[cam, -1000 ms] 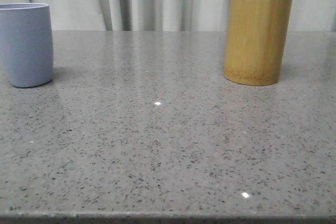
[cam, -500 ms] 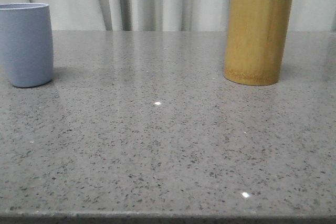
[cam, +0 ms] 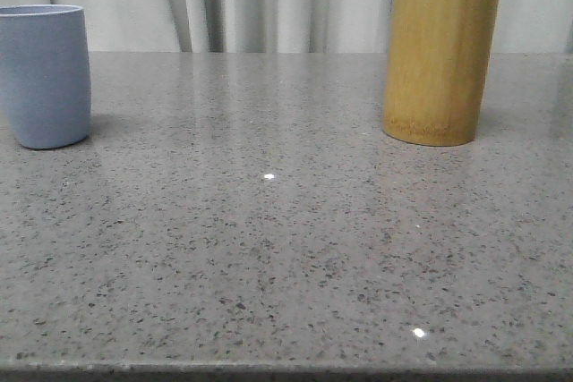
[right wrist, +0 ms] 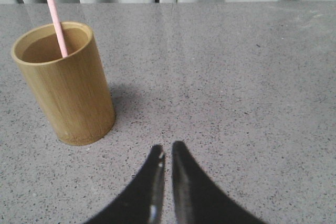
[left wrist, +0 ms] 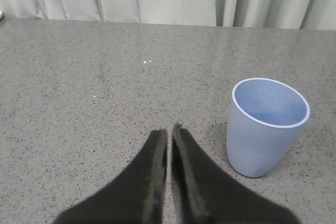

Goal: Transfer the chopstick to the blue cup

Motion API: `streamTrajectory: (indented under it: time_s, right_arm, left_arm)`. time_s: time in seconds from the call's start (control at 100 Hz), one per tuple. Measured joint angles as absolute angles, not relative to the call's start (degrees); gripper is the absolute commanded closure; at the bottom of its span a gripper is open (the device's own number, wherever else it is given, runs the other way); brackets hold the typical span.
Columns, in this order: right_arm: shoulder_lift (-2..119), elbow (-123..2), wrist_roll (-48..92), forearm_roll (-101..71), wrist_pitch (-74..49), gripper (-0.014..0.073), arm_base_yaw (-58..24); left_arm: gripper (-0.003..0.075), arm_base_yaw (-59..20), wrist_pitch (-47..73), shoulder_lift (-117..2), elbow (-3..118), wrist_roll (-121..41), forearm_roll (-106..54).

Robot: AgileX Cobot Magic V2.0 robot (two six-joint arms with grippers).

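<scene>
While neither tool holds anything, the step in hand is judged to be the approach to the chopstick. Right tool [right wrist: 166,156]: fingers nearly closed, narrow slit only, empty. Left tool [left wrist: 169,136]: same, near-shut, empty.

Procedure, near to far:
1. Front view: near worktop [cam: 269,257] is bare speckled grey stone w/ light glints. No obstruction across the middle.
2. Right wrist view: bamboo holder [right wrist: 65,85] stands upright at approx. 10 o'clock from the right tool, apart from it. Chopstick [right wrist: 54,17] stands inside, leaning against the rim, upper part projecting above it.
3. Open the right tool before closing in; the slit looks too narrow as it stands. Grip the exposed shaft above the rim, then lift straight up until the lower end clears the holder. A sideways pull risks tipping the holder.
4. Front view: blue cup [cam: 45,73] at approx. 9 o'clock, holder at approx. 2 o'clock, well apart. Carry across the open worktop.
5. Left wrist view: cup is upright, empty inside, just beside the left tool at approx. 3 o'clock. Keep the left arm clear of the mouth during insertion.

Rear: pale curtain [cam: 269,2] behind the worktop; no interference expected.
</scene>
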State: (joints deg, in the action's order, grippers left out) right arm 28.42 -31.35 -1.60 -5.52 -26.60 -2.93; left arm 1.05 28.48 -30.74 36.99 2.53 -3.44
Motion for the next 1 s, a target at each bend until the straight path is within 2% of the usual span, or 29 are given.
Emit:
streamTrajectory:
  time_s: [0.11,0.21,0.77,0.87,1.0]
  right_arm:
    - [30.6,-32.3,-1.6,-5.5,-26.7,0.0242,-2.9]
    - [31.3,-32.7,-1.6,-5.5,-26.7,0.0213,-2.9]
    - [31.3,-32.8,-1.6,-5.5,-27.1,0.0213,-2.9]
    - [31.3,-32.8,-1.6,-5.5,-27.1,0.0213,-2.9]
    - [31.3,-32.8,-1.6,-5.5,-27.1,0.0213,-2.9]
  left_arm:
    - [0.0395,1.0,28.6,-33.6,38.6,2.5,-3.8]
    - [0.0314,1.0,28.7,-35.0,39.3,2.5,-3.9]
    - [0.0364,1.0,28.2,-37.6,41.5,2.5,-4.0]
    - [0.0353,1.0,32.1,-41.3,45.1,2.3,-4.2]
    - [0.0294,1.0,36.7,-47.5,50.9,0.0,-6.9]
